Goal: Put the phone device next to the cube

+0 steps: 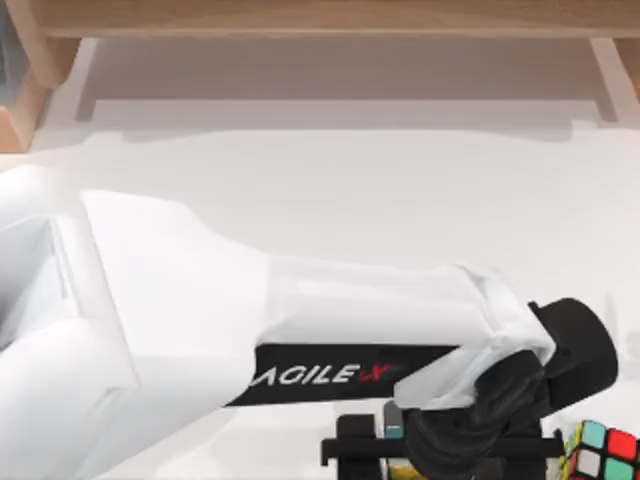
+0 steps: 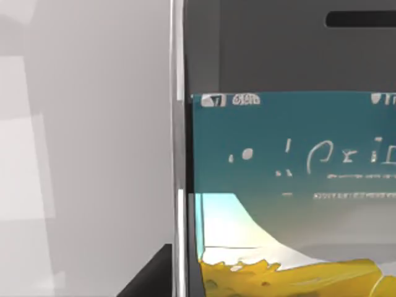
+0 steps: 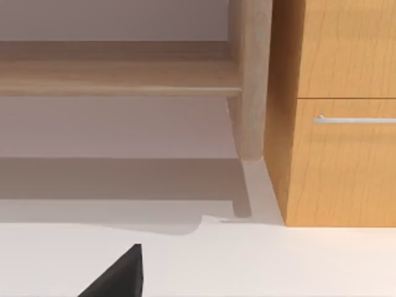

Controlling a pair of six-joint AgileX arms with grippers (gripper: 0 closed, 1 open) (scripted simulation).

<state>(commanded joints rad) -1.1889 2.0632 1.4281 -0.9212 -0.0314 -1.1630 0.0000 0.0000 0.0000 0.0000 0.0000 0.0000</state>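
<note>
The phone device (image 2: 291, 185) sits very close in the left wrist view, its lit teal and yellow screen facing the camera. From above it shows face up, mostly hidden under the gripper, by the table's front edge. My left arm reaches across to the lower right. Its gripper (image 1: 396, 450) is shut on the phone device, with one dark finger (image 2: 148, 278) at the phone's side. The cube (image 1: 603, 455), black-framed with red, teal and green stickers, rests at the front right corner, a short way right of the gripper. In the right wrist view, one dark finger (image 3: 117, 275) of my right gripper pokes in.
A wooden shelf (image 1: 320, 15) runs along the back of the white table (image 1: 350, 190). The right wrist view faces a wooden cabinet (image 3: 340, 154) with a metal drawer handle (image 3: 352, 119) and a shelf post (image 3: 250, 80).
</note>
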